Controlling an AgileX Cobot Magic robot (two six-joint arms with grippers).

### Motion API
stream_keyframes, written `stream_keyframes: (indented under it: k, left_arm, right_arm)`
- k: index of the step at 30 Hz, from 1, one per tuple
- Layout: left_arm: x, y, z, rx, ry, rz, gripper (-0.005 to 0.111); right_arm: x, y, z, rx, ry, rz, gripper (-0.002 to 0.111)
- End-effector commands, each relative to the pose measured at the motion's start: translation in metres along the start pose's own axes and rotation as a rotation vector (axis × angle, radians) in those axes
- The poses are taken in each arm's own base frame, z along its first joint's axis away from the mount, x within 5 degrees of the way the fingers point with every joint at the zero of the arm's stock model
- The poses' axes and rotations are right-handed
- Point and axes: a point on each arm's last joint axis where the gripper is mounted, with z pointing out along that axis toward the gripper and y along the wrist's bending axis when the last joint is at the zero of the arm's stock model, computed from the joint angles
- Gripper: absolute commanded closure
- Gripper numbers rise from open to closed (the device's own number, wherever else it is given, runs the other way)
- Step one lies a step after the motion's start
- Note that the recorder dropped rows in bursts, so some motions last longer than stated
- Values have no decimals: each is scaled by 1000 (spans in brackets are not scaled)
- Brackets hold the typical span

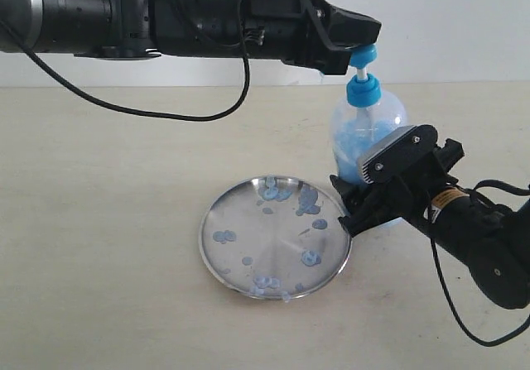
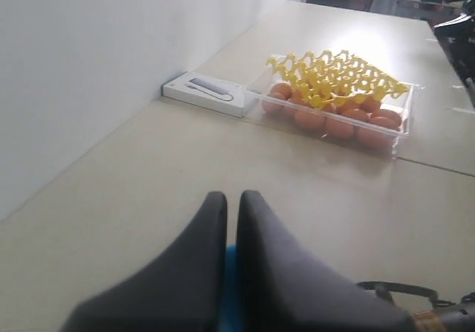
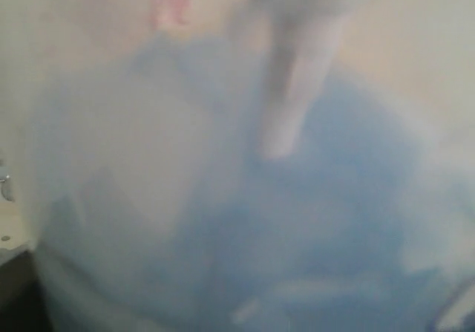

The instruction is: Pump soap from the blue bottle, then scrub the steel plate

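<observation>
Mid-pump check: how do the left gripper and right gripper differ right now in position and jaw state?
Height: the left gripper sits up on the pump head of the blue bottle; the right gripper is low at its body, beside the steel plate. Jaws: the left gripper's fingers are nearly together; the right gripper's are spread around the bottle. Both touch the same bottle.

Your left claw [image 1: 361, 45] rests atop pump head [image 1: 363, 56] of blue bottle [image 1: 370, 126] | your right claw [image 1: 369, 185] clamps bottle's lower body | steel plate [image 1: 248, 233] just beside bottle on tabletop [image 1: 108, 221], dotted with soap [image 1: 310, 258] blobs
</observation>
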Motion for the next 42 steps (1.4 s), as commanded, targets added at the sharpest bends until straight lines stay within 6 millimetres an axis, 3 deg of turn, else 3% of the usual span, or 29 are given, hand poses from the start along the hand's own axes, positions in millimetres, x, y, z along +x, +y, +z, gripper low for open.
stream_keyframes:
  k: [1, 7, 13, 19, 25, 27, 29, 30, 33, 34, 42]
  left_arm:
    - [-3, 2, -6, -93, 55, 113, 102]
    - [-32, -2, -23, -169, 18, 166, 102]
    - [-44, -20, -49, -179, 5, 176, 102]
    - [-38, -40, -92, -221, 30, 160, 102]
    - [-33, -54, -151, -431, 72, 155, 102]
    - [-30, -61, -177, -517, 72, 131, 102]
    - [-26, -72, -200, -573, 53, 99, 102]
    - [-24, -80, -213, -599, 34, 74, 102]
    - [-11, -110, -250, -678, -32, 10, 102]
    - [-4, -119, -262, -703, -56, -13, 102]
    - [39, -167, -323, -881, -231, -41, 102]
  right_arm:
    - [17, 10, -3, -86, 134, -21, 108]
    - [17, 8, -3, -59, 139, 97, 108]
    - [16, 7, -3, -51, 125, 141, 108]
    - [14, 7, -3, -44, 106, 169, 108]
    - [14, 7, -3, -44, 106, 175, 108]
    - [14, 7, -3, -44, 106, 175, 99]
    - [14, 7, -3, -44, 106, 175, 84]
    - [14, 7, -3, -44, 106, 175, 70]
    - [13, 6, -2, -40, 98, 186, 15]
    - [12, 5, 0, -33, 102, 195, 3]
    - [7, 2, 1, -28, 111, 199, 4]
